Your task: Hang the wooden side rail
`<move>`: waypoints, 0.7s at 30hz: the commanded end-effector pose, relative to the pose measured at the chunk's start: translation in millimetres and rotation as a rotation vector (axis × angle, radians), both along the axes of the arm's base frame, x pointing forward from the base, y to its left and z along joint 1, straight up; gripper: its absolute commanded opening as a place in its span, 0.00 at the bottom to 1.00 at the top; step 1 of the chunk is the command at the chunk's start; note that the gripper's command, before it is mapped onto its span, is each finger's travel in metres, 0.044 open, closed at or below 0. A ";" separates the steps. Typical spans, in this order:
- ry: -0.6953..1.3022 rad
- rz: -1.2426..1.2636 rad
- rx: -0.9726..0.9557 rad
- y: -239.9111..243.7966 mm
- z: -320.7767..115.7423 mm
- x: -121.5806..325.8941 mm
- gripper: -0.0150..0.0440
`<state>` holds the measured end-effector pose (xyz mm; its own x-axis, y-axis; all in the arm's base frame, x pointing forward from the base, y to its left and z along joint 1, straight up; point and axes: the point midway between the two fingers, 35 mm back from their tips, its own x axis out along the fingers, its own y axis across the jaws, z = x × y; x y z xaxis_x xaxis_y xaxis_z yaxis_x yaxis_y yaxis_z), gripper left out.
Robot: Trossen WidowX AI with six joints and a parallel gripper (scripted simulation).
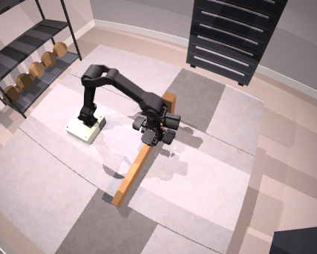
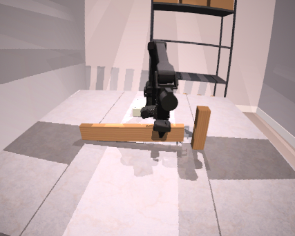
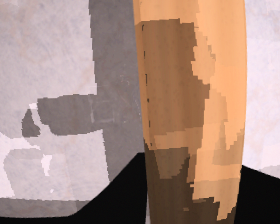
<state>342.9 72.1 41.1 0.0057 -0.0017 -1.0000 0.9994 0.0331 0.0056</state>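
The wooden side rail [image 1: 134,171] [image 2: 117,133] [image 3: 173,90] lies lengthwise, low over the table and about level in the exterior view. My gripper [image 1: 154,134] [image 2: 159,132] [image 3: 168,157] is shut on the rail near its hook end, one finger on each side. The headboard post [image 1: 170,99] [image 2: 201,128] stands upright just beyond that end, leaning slightly in the exterior view. A small gap parts rail and post there, with the grey steel hooks [image 2: 187,132] showing faintly in it. The slot and its pins are hidden. Whether the hook end touches the table I cannot tell.
The arm's pale base [image 1: 86,128] [image 2: 137,112] stands on the table behind the rail. A metal shelf rack [image 1: 30,33] [image 2: 204,78] and a dark drawer cabinet [image 1: 230,41] stand farther back. Patchy shadows cross the table and rail.
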 end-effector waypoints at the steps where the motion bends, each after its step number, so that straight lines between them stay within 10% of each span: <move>1: -0.016 -0.004 0.005 2.1 3.6 3.2 0.25; 21: -0.016 -0.004 0.006 4.3 2.1 0.8 0.25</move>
